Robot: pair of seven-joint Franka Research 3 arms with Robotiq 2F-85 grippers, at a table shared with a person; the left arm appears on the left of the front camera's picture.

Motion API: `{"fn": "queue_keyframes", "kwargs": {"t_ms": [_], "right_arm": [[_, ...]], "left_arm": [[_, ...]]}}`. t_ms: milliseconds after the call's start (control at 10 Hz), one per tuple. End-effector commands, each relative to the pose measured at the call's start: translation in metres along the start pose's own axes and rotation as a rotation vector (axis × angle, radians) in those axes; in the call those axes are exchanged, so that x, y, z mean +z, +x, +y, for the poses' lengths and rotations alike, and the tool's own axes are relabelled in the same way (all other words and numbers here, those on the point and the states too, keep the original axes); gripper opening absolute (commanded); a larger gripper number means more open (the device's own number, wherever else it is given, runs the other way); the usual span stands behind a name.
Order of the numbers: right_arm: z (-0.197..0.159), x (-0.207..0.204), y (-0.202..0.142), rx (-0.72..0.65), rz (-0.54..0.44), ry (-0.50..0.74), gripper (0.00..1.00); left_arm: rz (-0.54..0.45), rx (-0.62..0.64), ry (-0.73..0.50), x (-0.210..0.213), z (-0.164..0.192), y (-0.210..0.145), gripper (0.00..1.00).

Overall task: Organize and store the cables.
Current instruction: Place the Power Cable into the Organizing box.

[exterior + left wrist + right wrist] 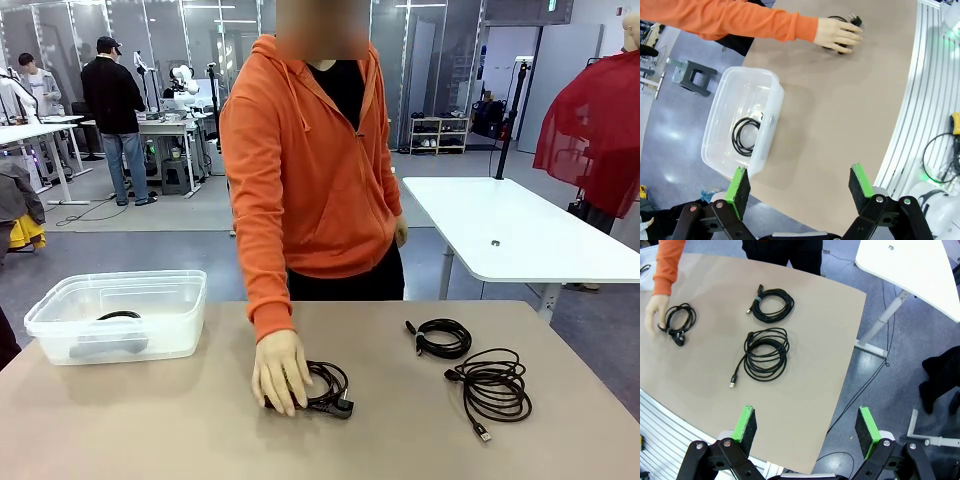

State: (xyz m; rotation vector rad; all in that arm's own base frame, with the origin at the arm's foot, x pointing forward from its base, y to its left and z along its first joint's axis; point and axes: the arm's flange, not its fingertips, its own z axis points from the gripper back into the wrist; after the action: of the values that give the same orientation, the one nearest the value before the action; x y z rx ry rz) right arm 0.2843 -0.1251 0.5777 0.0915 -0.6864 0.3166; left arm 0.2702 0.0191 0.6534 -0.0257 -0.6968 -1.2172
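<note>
Front view shows thin black coiled cables (pixel 492 388).

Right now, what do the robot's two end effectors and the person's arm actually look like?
The left end effector and the right end effector look alike: black jointed bars with silver pivot bolts, each tipped by two flat, bright green pads. The person's arm is covered by a long orange hoodie sleeve reaching down to the wrist.
</note>
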Motion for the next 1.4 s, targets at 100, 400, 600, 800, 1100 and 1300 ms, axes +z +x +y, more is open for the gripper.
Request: {"fn": "queue_keyframes", "kwargs": {"t_ms": [100, 400, 600, 800, 1100, 1300], "right_arm": [[0.0003, -0.0017, -0.0031, -0.002, 0.000, 0.005, 1.00], [0.0003, -0.0017, -0.0031, -0.002, 0.000, 0.005, 1.00], [0.0003, -0.0017, -0.0031, -0.002, 0.000, 0.005, 1.00], [0.0003, -0.0017, -0.0031, -0.002, 0.000, 0.005, 1.00], [0.0003, -0.0017, -0.0031, -0.002, 0.000, 0.005, 1.00], [0.0003, -0.0017, -0.0031, -0.002, 0.000, 0.005, 1.00]], "left_arm": [[0.004, -0.002, 0.005, 0.0006, -0.0009, -0.0002, 1.00], [0.004, -0.002, 0.005, 0.0006, -0.0009, -0.0002, 1.00], [0.004, -0.002, 0.005, 0.0006, -0.0009, -0.0002, 1.00], [0.004, -0.002, 0.005, 0.0006, -0.0009, -0.0002, 1.00], [0.004, -0.002, 0.005, 0.0006, -0.0009, -0.0002, 1.00], [0.004, -0.002, 0.005, 0.0006, -0.0009, -0.0002, 1.00]]}}
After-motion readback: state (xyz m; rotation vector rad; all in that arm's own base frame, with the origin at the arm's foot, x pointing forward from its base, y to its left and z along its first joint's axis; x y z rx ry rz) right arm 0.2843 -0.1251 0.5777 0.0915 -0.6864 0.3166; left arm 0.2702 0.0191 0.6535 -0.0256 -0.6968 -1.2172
